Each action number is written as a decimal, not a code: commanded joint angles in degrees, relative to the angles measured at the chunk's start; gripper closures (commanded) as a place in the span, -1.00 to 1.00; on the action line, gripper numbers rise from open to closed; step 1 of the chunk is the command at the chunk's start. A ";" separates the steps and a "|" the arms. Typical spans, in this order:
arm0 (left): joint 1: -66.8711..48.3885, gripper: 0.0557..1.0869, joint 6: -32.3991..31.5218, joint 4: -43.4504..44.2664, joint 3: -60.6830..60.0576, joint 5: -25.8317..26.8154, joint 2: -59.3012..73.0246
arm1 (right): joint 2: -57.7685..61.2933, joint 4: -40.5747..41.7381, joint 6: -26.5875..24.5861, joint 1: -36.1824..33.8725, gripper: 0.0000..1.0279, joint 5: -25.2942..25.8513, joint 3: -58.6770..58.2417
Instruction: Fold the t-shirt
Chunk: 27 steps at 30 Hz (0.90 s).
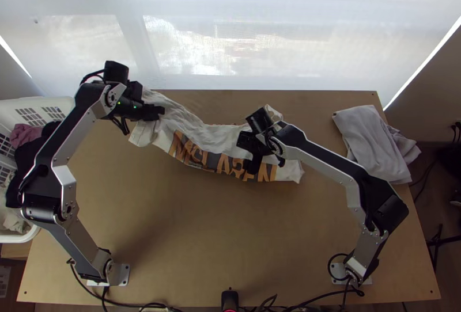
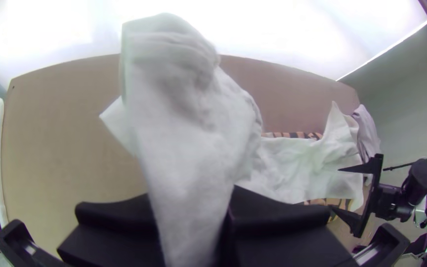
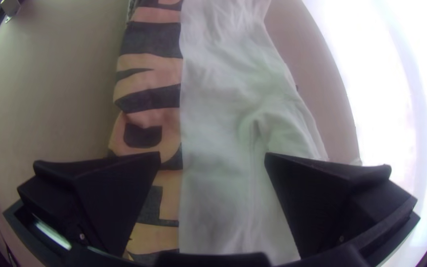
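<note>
The t-shirt (image 1: 201,133) lies as a long, narrow strip across the table's (image 1: 196,237) far half, white cloth along 1 side and orange-and-black print along the other. The left gripper (image 1: 157,113) pinches its left end between 2 fingers (rumpled there). The right gripper (image 1: 246,153), its 2 fingers spread, is over the strip's right part.

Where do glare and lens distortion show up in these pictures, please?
Top view: the window glares in bright patches; left wrist view: it is washed out, nearly white; right wrist view: the table has a bowed edge, and the lower corners are dark.
</note>
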 commanded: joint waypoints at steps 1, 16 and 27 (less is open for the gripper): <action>-4.72 0.93 -0.24 -3.69 7.22 -0.15 -0.46 | -0.28 3.50 0.40 -0.24 -0.91 -0.15 -5.13; -12.37 0.93 -2.08 -6.77 21.98 3.80 4.11 | 1.13 7.11 0.75 -1.39 -0.91 -0.15 -8.38; -17.91 0.93 -3.23 -6.50 26.64 6.44 7.89 | -1.15 6.49 3.74 -1.39 -0.91 -0.15 -6.36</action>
